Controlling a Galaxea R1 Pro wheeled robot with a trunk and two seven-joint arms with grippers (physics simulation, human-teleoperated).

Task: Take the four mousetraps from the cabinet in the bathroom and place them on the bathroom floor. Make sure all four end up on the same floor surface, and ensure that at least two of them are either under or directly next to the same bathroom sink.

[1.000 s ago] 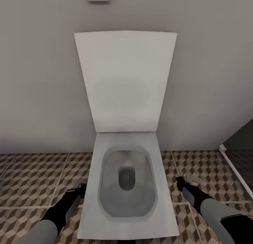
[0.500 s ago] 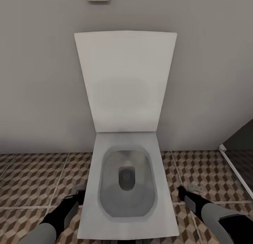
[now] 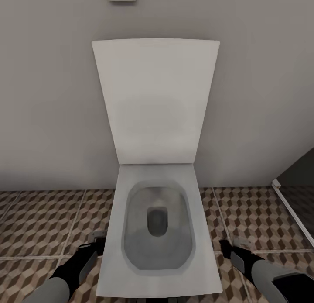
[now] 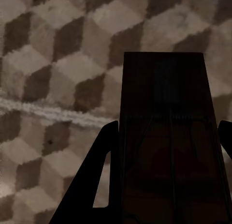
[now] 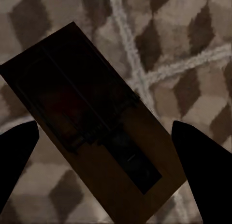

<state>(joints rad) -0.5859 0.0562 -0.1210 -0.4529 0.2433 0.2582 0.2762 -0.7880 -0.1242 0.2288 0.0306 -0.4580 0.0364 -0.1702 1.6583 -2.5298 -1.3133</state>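
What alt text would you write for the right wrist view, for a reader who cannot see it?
A dark-brown mousetrap is held at a slant above the cube-pattern bathroom floor, crossing pale grout lines. The right gripper holds it, its two dark fingertips on either side of the board.

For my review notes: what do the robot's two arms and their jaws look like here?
In the head view, the left arm and right arm have pale grey rounded forearm shells, black wrist sections with grey side panels, and small light grey tips. In the wrist views the jaws show as plain black tapered silhouettes. No cables or markings are visible.
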